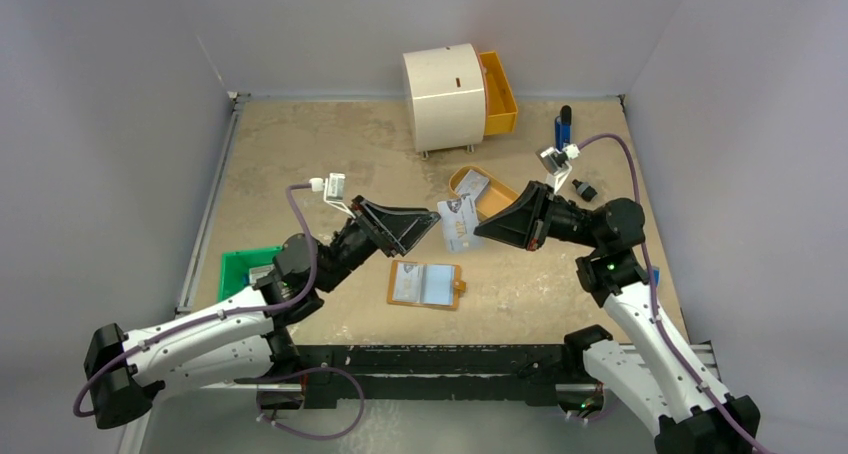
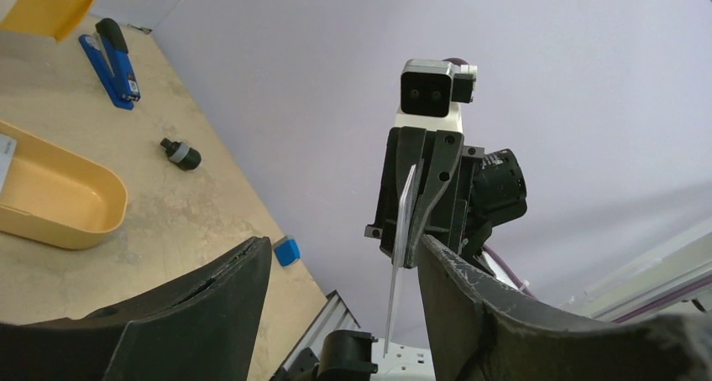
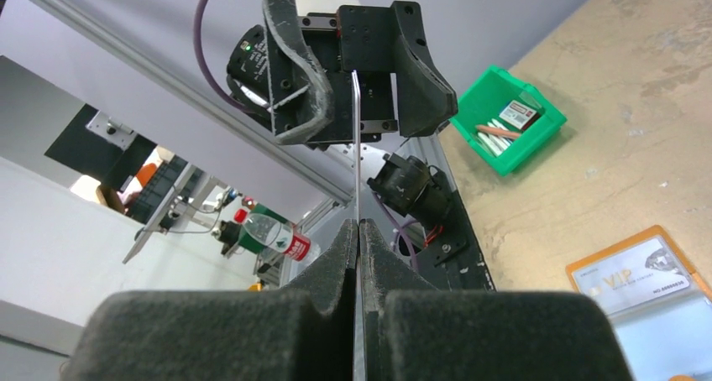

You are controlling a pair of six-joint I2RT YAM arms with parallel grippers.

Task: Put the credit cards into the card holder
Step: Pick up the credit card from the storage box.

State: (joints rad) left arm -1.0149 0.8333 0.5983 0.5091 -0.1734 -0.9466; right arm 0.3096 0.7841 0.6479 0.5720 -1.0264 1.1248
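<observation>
Tan, mottled counter, scuffed pale in patches, boxed in on three sides by plain lilac-grey walls. At the back, a white drum-shaped cabinet with its yellow drawer pulled out; to its right, a blue stapler. At the left edge, a green bin, partly hidden behind the left arm, contents too small to name from above.

Mid-counter, raised clear of the surface, one credit card, pinched tight in the right pincer. Left pincer spread wide, one finger on either side of the card's far end, a gap on both sides. Second credit card lying in the yellow tray just behind, print unreadable. Card holder open flat near the front edge, a pale "VIP" face under its clear pocket.

Held card seen only edge-on from both wrists, face hidden. Past the counter's edge in the right wrist view, a red-labelled bottle and clutter, blurred.
</observation>
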